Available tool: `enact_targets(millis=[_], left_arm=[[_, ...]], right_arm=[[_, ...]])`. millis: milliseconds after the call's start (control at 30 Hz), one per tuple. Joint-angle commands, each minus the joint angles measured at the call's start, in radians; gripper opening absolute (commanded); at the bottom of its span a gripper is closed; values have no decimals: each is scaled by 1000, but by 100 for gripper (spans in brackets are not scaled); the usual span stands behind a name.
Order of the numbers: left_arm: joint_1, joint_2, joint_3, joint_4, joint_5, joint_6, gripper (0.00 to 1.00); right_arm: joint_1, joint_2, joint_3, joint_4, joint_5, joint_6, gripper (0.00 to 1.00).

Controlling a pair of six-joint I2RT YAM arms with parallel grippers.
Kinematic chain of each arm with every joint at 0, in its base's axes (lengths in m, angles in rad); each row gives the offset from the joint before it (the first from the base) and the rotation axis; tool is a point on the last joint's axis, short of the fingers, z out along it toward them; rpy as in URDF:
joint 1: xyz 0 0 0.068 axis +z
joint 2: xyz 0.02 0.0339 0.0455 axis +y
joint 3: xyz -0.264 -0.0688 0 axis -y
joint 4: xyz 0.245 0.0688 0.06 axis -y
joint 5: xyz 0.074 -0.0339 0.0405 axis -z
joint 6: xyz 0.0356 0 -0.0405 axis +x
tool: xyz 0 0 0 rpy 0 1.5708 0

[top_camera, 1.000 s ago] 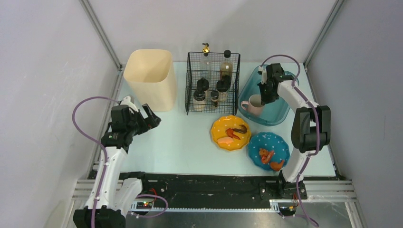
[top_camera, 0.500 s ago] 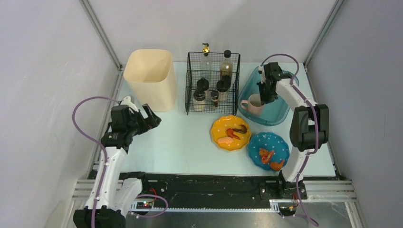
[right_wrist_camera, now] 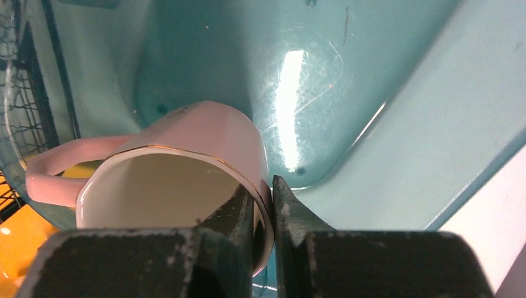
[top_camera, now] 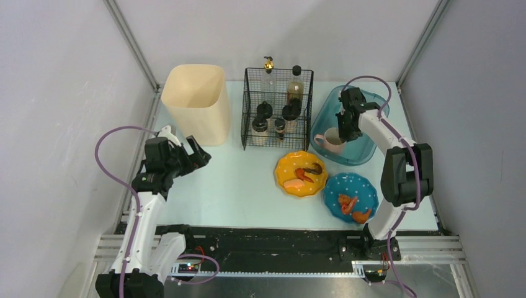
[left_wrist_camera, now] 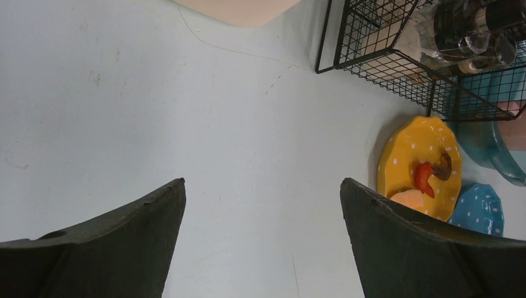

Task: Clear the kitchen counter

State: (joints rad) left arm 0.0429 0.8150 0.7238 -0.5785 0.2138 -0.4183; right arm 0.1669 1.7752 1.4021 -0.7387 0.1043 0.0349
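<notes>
- The right gripper (right_wrist_camera: 263, 205) is clamped on the rim of a pink mug (right_wrist_camera: 186, 161), one finger inside the cup and one outside against its wall.
- The mug's handle points towards the wire basket (top_camera: 277, 108); whether the mug's base rests on anything cannot be told.
- The mug is inside the teal tub (right_wrist_camera: 347, 74), at its near-left end; the tub sits at the far right corner of the kitchen counter (top_camera: 236, 186).
- The wire basket stands at the middle of the far edge, just left of the tub, with bottles and jars in it.
- A yellow plate (top_camera: 301, 173) and a blue plate (top_camera: 351, 196), each with food scraps, lie side by side towards the near right corner.
- A cream bin (top_camera: 195, 102) stands at the far left corner.
- The left gripper (left_wrist_camera: 262, 186) hangs over the left part of the counter, jaws spread wide and holding nothing.
</notes>
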Motion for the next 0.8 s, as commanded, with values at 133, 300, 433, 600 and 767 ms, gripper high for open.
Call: enact_targets(millis=[133,300,433,600,767], left_arm=[[11,-10,39,26,24,-2,98],[10,-9,40,26,26,-1,98],[11,-8,37,27,25,-3,98],[9,-3,38,26,25,-3,98],[12,1,38,27,21,-3,98]], right_arm=[[94,-140,-128,-75,-15,131,0],[95,-196,-190,-65,-33,154,1],[94,-223,-265,-31,-37,173,7],[95,-254,-323,20,-45,201,16],[94,-290,-345,41,-40,212,33]])
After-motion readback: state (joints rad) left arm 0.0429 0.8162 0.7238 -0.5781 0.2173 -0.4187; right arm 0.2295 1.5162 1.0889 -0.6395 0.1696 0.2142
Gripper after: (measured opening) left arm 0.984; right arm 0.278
